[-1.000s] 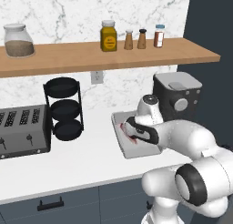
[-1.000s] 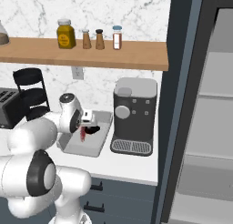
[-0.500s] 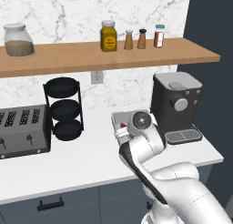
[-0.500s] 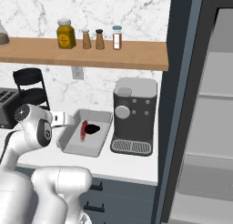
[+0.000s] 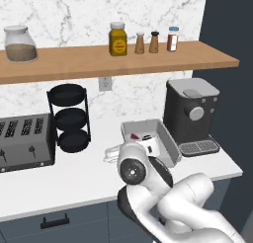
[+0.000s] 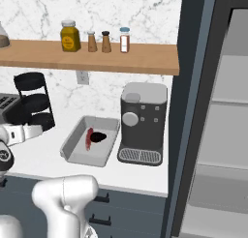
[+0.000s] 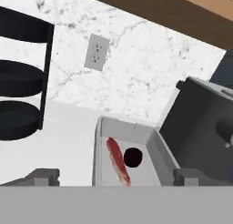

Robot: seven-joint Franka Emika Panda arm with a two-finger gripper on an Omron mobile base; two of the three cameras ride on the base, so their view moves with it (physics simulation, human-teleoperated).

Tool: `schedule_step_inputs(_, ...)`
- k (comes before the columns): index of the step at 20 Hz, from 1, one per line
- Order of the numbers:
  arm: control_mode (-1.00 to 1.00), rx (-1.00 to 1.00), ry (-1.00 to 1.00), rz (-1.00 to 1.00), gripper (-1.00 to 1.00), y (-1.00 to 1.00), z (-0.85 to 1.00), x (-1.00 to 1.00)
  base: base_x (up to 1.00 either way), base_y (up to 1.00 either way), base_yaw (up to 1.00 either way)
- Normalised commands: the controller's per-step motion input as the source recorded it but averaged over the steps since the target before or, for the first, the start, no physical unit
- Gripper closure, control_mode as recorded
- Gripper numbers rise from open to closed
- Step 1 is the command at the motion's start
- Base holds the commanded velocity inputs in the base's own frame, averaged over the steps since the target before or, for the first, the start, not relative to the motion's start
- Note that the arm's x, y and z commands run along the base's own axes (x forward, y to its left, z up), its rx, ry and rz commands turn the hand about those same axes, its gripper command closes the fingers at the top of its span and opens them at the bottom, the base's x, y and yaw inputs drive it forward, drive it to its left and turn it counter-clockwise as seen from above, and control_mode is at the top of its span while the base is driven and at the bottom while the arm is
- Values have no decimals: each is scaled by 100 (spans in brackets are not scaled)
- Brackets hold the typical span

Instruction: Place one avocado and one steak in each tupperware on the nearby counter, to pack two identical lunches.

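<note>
White table runs across the lower half of both base views, over blue-grey drawer fronts. Wooden shelf across the top, carrying a big jar at upper left, a yellow jar and small shakers. Coffee machine sits centre-right in the right base view, touching or just beside the tupperware. Toaster at the left edge, black three-tier rack next to it.

Tupperware sits centre-left in the right base view and at lower centre of the hand view. Inside it: one steak lying along the left side, one avocado just beside it toward the middle. In the hand view steak and avocado are near each other; touching or not, cannot tell. In the left base view the box is partly behind the arm.

Claw: tips wide apart at the bottom corners of the hand view, nothing between them, tupperware framed in the gap.

Versus half a second ago: the arm has swung further left and lower, off the box; box contents unchanged.
</note>
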Motion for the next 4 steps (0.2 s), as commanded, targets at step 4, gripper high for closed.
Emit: schedule_step_inputs(4,-100,6,-30,1,-100,20,16,-57,0,0,0)
